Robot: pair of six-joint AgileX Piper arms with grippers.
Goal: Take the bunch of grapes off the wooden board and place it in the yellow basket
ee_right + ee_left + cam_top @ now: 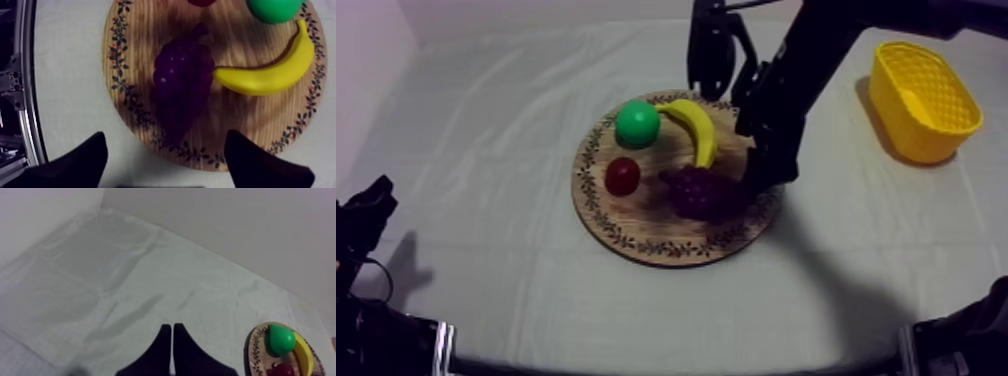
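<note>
Fingers [75,162] spread wide and holding nothing, the right end effector [166,137] hangs over the wooden board [250,117]. The bunch of grapes [182,85] lies on the board just ahead of its tips, with a banana [270,75] just beside the grapes. The yellow basket [921,100] stands well apart on the desk [486,150]. The left end effector [172,333] is pressed together, far off.

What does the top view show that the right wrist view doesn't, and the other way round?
Top view, not the wrist view: the yellow basket at the right, apart from the wooden board, and the left claw low at the left. Right wrist view, only closer than the top: the right claw open, its black fingers apart over the bunch of grapes. Both: the board with the grapes, banana, pear and small red fruit on it.
</note>
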